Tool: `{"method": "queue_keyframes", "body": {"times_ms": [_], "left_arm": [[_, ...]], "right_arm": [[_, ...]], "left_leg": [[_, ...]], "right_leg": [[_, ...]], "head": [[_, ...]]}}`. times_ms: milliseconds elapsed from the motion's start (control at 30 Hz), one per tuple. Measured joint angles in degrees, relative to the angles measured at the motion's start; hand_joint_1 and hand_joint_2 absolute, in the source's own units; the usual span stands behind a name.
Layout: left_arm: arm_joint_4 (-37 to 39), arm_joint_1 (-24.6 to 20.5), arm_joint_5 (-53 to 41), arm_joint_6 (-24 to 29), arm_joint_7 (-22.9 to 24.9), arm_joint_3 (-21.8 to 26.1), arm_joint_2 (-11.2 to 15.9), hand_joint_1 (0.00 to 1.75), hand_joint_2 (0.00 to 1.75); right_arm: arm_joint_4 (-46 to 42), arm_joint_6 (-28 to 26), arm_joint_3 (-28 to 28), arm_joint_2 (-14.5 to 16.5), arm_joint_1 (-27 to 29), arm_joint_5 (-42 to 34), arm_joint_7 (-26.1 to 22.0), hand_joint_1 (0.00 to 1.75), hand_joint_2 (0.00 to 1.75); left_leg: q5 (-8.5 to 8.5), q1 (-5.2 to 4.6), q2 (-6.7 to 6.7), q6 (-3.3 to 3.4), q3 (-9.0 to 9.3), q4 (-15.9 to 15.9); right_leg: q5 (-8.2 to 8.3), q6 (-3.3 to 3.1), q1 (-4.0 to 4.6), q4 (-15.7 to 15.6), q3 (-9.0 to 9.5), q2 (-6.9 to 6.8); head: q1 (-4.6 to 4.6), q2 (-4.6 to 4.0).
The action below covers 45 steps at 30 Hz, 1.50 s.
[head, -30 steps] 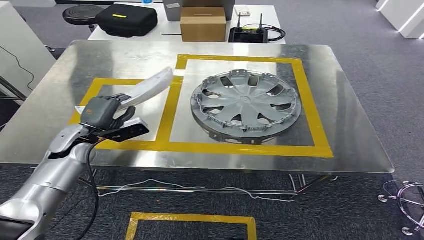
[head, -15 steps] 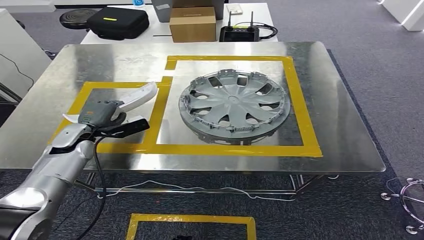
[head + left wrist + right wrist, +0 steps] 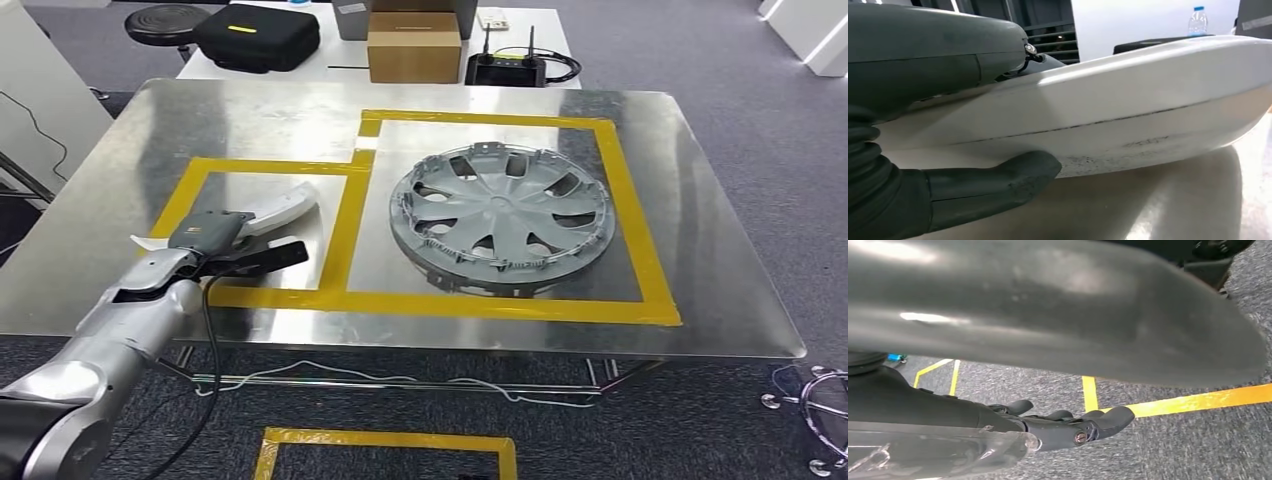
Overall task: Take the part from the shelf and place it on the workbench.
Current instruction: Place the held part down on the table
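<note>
The white curved part (image 3: 275,212) lies low over the workbench (image 3: 720,250), inside the smaller yellow-taped rectangle (image 3: 262,166) that adjoins the big taped square; whether its underside rests on the metal or hangs just above it cannot be told. The left hand (image 3: 205,235) grips it at the near end — in the left wrist view the thick thumb (image 3: 993,187) presses under the pale shell (image 3: 1128,110) while the grey cover of the hand lies across its upper face, so the fingers are closed round it. The far tip of the part points toward the silver wheel cover (image 3: 502,219), which lies flat in the larger taped square just beside the small rectangle, apart from the part. Beyond the workbench, on a white table (image 3: 330,62) behind the wheel cover, stand a cardboard box (image 3: 413,52), a black carry case (image 3: 258,35) and a black remote controller (image 3: 505,68) with two aerials; a black round stool (image 3: 160,20) stands beside that table. The right hand (image 3: 1063,427) hangs over grey carpet crossed by yellow tape — its dark fingers are loosely curled and hold nothing, with small gaps between them.
</note>
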Motion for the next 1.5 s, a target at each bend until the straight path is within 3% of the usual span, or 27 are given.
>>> {"method": "queue_keyframes", "body": {"times_ms": [67,133,200,300,367,433,467,500,533,600,633,700,767,833,933,967,1000,1033,1133,1200,1333,1400,1500], "left_arm": [[0.32,-0.26,-0.31,-0.57,-0.41,-0.02,-0.09,0.0,0.0],[0.57,-0.6,-0.58,-0.54,-0.66,-0.03,-0.11,0.0,0.0],[0.8,-0.7,-0.78,-0.08,-0.68,-0.03,-0.08,0.0,0.0],[0.98,-0.49,-0.05,1.55,-0.77,0.01,-0.1,0.0,0.0],[0.98,-0.24,1.83,3.19,-1.72,0.47,-0.15,0.0,0.0],[0.9,0.46,4.71,4.56,-3.59,1.63,-0.19,0.0,0.0],[0.66,1.09,6.65,5.11,-4.96,2.51,-0.26,0.0,0.0],[0.17,1.78,9.0,5.65,-6.73,3.6,-0.39,0.0,0.0],[-0.54,2.41,11.59,6.03,-8.79,4.83,-0.6,0.0,0.0],[-3.41,3.74,17.65,5.96,-13.6,7.65,-1.32,0.0,0.0],[-5.73,4.65,20.96,5.09,-15.98,9.09,-1.95,0.0,0.0],[-12.32,7.53,28.29,1.59,-20.4,11.81,-3.66,0.0,0.0],[-20.49,11.16,36.23,-3.74,-24.01,13.92,-5.6,0.0,0.0],[-29.37,14.56,43.81,-9.47,-27.13,15.29,-7.53,0.0,0.0],[-41.25,19.09,52.69,-17.31,-31.28,16.07,-9.8,0.0,0.0],[-44.4,20.39,55.02,-19.65,-32.31,16.12,-10.28,0.0,0.0],[-47.22,21.59,57.01,-21.68,-32.99,16.16,-10.72,0.0,0.0],[-50.15,22.87,58.9,-23.55,-33.33,16.2,-11.13,0.0,0.0],[-58.35,26.08,64.09,-28.18,-33.54,16.23,-12.21,0.0,0.0],[-63.17,27.39,67.62,-31.33,-33.57,16.14,-12.88,0.0,0.0],[-73.87,30.87,74.6,-39.31,-33.57,15.19,-14.27,0.0,0.0],[-78.01,32.04,76.69,-42.69,-33.57,14.75,-14.96,0.0,0.0],[-82.02,33.75,78.26,-46.54,-33.57,13.87,-15.8,0.0,0.0]], "right_arm": [[0.01,0.04,0.0,0.01,-0.01,0.0,-0.02,0.0,0.0],[0.02,0.1,0.01,0.01,-0.1,-0.03,-0.14,0.0,0.0],[0.03,0.15,0.02,0.02,-0.1,-0.04,-0.31,0.0,0.0],[0.03,0.16,0.01,0.07,-0.02,-0.04,-0.46,0.0,0.0],[0.03,0.15,0.0,0.16,-0.06,-0.09,-0.56,0.0,0.0],[0.03,0.11,0.0,0.22,-0.04,-0.13,-0.62,0.0,0.0],[0.03,0.08,0.0,0.23,-0.01,-0.15,-0.63,0.0,0.0],[0.03,0.04,0.0,0.26,0.01,-0.19,-0.64,0.0,0.0],[0.03,-0.01,0.0,0.32,0.03,-0.23,-0.66,0.0,0.0],[0.02,-0.11,0.0,0.48,0.05,-0.35,-0.79,0.0,0.0],[0.02,-0.2,0.0,0.53,0.05,-0.43,-0.87,0.0,0.0],[0.01,-0.47,-0.01,0.56,0.11,-0.64,-0.96,0.0,0.0],[0.01,-0.7,-0.02,0.67,0.27,-0.78,-0.95,0.0,0.0],[0.01,-0.82,-0.04,0.81,0.47,-0.79,-0.94,0.0,0.0],[0.01,-0.87,-0.07,0.88,0.57,-0.74,-0.92,0.0,0.0],[0.01,-0.87,-0.07,0.89,0.65,-0.72,-0.9,0.0,0.0],[0.01,-0.86,-0.07,0.9,0.74,-0.7,-0.87,0.0,0.0],[0.01,-0.86,-0.08,0.92,0.79,-0.7,-0.85,0.0,0.0],[0.01,-0.86,-0.11,0.96,0.69,-0.72,-0.84,0.0,0.0],[0.01,-0.87,-0.13,1.01,0.59,-0.75,-0.84,0.0,0.0],[0.01,-1.1,-0.25,1.05,0.78,-0.93,-0.81,0.0,0.0],[0.01,-1.21,-0.3,1.05,0.83,-1.09,-0.73,0.0,0.0],[0.01,-1.27,-0.52,1.05,0.8,-1.37,-0.54,0.0,0.0]], "left_leg": [[-0.35,-0.02,-0.15,-0.07,0.47,0.0],[-0.7,-0.11,-0.24,-0.44,0.73,0.05],[-0.72,-0.15,-0.29,-0.95,0.72,-0.08],[-1.28,-0.02,-0.26,-1.7,0.48,0.13],[-3.85,-0.1,-0.2,-1.84,-1.85,4.67],[-6.67,-0.15,-0.21,-1.97,-6.04,12.31],[-7.03,-0.12,-0.2,-2.13,-7.62,14.78],[-6.31,-0.07,-0.19,-2.32,-8.2,15.2],[-4.65,0.02,-0.17,-2.53,-7.62,13.42],[-0.66,0.32,0.03,-3.02,-4.15,6.2],[0.44,0.44,0.04,-3.0,-2.43,2.95],[0.72,0.41,-0.01,-2.5,-0.8,0.12],[0.48,0.32,-0.1,-1.6,-0.7,0.06],[0.45,0.43,-0.09,-0.85,-0.52,0.02],[0.3,0.3,-0.08,-0.22,-0.27,-0.01],[0.26,0.21,-0.09,-0.13,-0.21,-0.01],[0.22,0.12,-0.14,-0.08,-0.16,0.0],[0.2,0.07,-0.19,-0.06,-0.07,0.0],[0.08,0.04,-0.31,-0.25,0.21,0.01],[0.0,-0.07,-0.39,-0.67,0.21,0.12],[-0.12,0.37,-0.41,-1.91,0.11,0.08],[-2.69,0.36,-0.32,-2.15,-1.16,3.28],[-8.31,0.21,-0.27,-2.33,-5.17,13.48]], "right_leg": [[4.3,-0.47,0.17,-6.68,2.67,0.01],[6.92,-0.75,0.41,-13.54,6.08,0.06],[6.85,-0.9,0.65,-15.61,7.26,0.13],[7.07,-1.75,0.61,-16.6,7.51,0.14],[7.32,-2.33,0.42,-17.23,7.82,0.12],[7.32,-2.59,0.36,-17.35,7.87,0.14],[7.29,-2.61,0.3,-17.34,7.89,0.16],[7.25,-2.59,0.19,-17.32,7.93,0.2],[7.19,-2.47,0.05,-17.27,7.98,0.23],[6.91,-1.89,-0.13,-16.93,8.04,0.29],[6.7,-1.5,-0.13,-16.59,7.97,0.34],[6.42,-0.78,-0.07,-16.14,7.89,0.43],[6.27,-0.23,-0.23,-16.16,7.95,0.45],[4.7,0.3,-0.32,-14.18,7.21,0.24],[-0.62,0.72,-0.32,-3.63,2.7,0.02],[-1.64,0.7,-0.31,-0.68,1.4,0.02],[-1.65,0.61,-0.29,0.35,1.01,0.02],[-0.66,0.45,-0.26,-0.85,1.72,0.03],[3.59,-0.04,-0.16,-10.51,7.06,0.04],[4.31,-0.24,0.01,-14.7,9.47,0.1],[4.6,-1.45,0.62,-16.13,10.16,0.16],[5.03,-2.21,0.54,-16.48,10.31,-0.03],[5.36,-2.61,0.53,-16.5,10.18,-0.25]], "head": [[0.01,0.0],[0.0,0.01],[-0.11,0.01],[-0.24,0.0],[-0.38,0.0],[-0.47,0.0],[-0.48,0.0],[-0.49,0.0],[-0.51,0.0],[-0.63,0.0],[-0.72,0.0],[-0.81,0.0],[-0.71,0.0],[-0.49,0.0],[-0.22,0.0],[-0.22,0.0],[-0.21,0.0],[-0.21,0.0],[-0.2,0.0],[-0.22,0.0],[-0.3,0.01],[-0.33,0.0],[-0.34,0.0]]}}
